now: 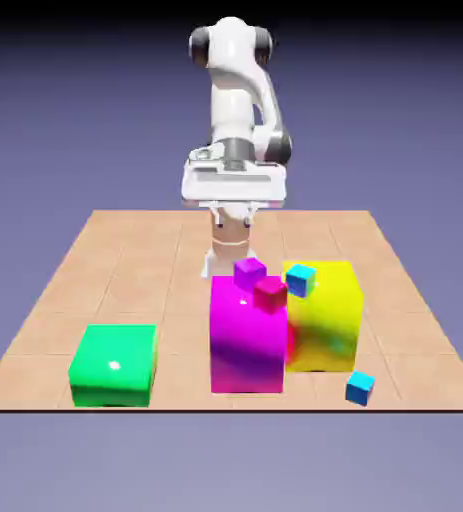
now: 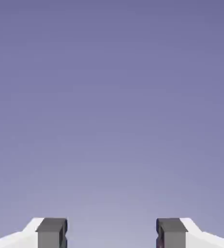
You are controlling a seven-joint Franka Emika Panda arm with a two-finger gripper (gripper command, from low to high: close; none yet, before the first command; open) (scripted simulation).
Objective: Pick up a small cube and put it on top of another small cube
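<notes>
Exterior view carries the cubes; hand view has only backdrop and fingers

The exterior view shows the whole spread of blocks and cubes on the table (image 1: 180,300), with the white arm (image 1: 232,100) behind them. Between the gripper's (image 2: 112,232) two grey fingertips (image 2: 52,233), the hand view has just the blue-violet backdrop (image 2: 112,121), and neither cyan-blue cube appears there.

The fingers are spread wide apart, with nothing between them.

One cyan-blue cube (image 1: 300,280) shows against the upper left part of the big yellow block (image 1: 327,320); whether it rests on top is hard to tell. A second cyan-blue cube (image 1: 360,388) sits low on the table near the front edge, toward the exterior view's right, just beside the yellow block.

Both lie nearer the camera than the gripper and well apart from its fingers, which hang above the table in front of the robot's base.

A purple cube (image 1: 250,272) and a crimson cube (image 1: 270,293) show at the upper part of the tall magenta block (image 1: 247,340). A green block (image 1: 115,365) stands on the exterior view's left.
</notes>
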